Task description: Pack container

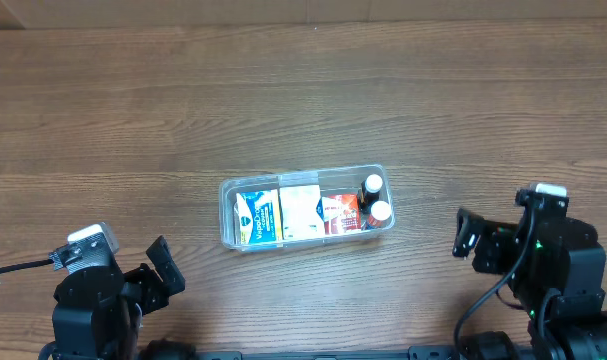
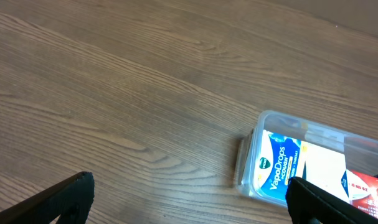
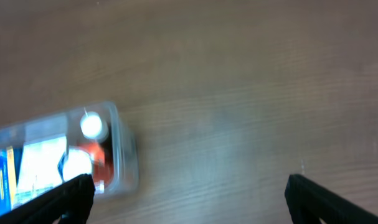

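The clear plastic container sits at the middle of the wooden table. It holds a blue and white VapoDrops box, a white box, a red box and two small white-capped bottles. The container also shows in the left wrist view and, blurred, in the right wrist view. My left gripper is open and empty, at the front left, apart from the container. My right gripper is open and empty, to the right of the container.
The wooden table top stretches all round the container. Both arm bases stand at the front edge, left and right.
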